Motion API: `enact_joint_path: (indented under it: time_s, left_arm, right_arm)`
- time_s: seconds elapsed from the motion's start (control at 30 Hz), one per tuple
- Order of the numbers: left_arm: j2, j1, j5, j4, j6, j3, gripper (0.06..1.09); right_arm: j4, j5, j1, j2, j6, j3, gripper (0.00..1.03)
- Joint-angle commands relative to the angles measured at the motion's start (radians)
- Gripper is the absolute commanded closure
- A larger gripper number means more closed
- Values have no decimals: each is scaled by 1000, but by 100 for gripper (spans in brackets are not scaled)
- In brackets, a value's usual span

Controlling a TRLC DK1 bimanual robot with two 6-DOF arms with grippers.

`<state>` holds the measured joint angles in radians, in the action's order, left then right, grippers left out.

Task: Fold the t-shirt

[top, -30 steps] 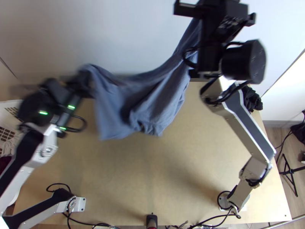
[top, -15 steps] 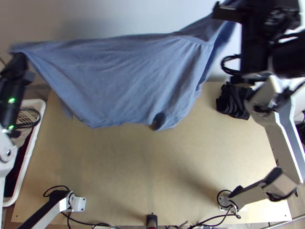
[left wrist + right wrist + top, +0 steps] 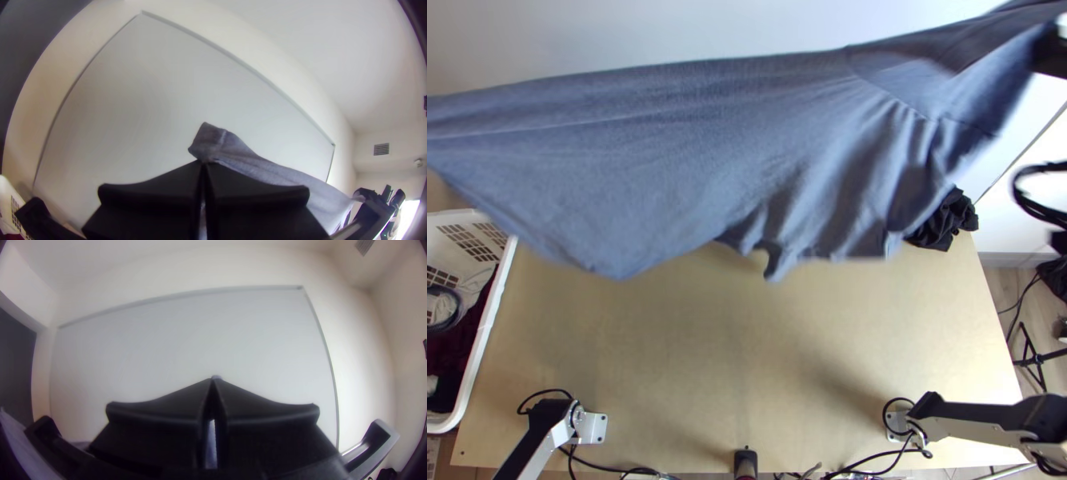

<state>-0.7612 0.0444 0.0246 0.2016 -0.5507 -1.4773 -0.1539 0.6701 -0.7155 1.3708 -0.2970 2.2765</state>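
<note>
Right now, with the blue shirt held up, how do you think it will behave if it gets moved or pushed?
The shirt is probably floppy, since its lower edge sags in loose folds. It is likely light, as it looks like thin cloth. It seems unlikely to break, being soft fabric.

Two wide, flat black fingers (image 3: 155,422) close together on a blue-grey fabric t-shirt (image 3: 216,377), a small bit poking past their tips and more showing in the gap between them. Behind stands a large pale grey rectangular panel (image 3: 191,342) with a thin grey frame, against a white wall (image 3: 356,373).
</note>
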Motion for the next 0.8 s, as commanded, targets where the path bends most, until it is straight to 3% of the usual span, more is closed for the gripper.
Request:
enact_joint_path:
  time_s: [0.0,0.13,0.27,0.37,0.43,0.5,0.63,0.77]
  left_arm:
    - [62,0,6,87,-18,-83,105]
    - [68,0,40,133,-43,-167,105]
    - [79,3,129,199,-89,-268,105]
    - [94,46,276,252,-152,-370,105]
    - [103,172,411,263,-216,-403,105]
    - [117,267,489,237,-272,-399,105]
    - [137,296,494,226,-301,-313,105]
    - [180,367,494,96,-318,-103,105]
  right_arm:
    - [-96,-9,-9,-91,47,-6,100]
    - [-179,-27,-50,-127,88,-6,100]
    - [-357,-87,-64,-167,210,-5,100]
    - [-477,-132,-78,-184,283,-5,100]
    - [-487,-145,-90,-188,292,-3,100]
    - [-487,-165,-108,-188,291,11,100]
    - [-483,-176,-116,-174,303,5,100]
    - [-457,-176,-121,-142,303,5,100]
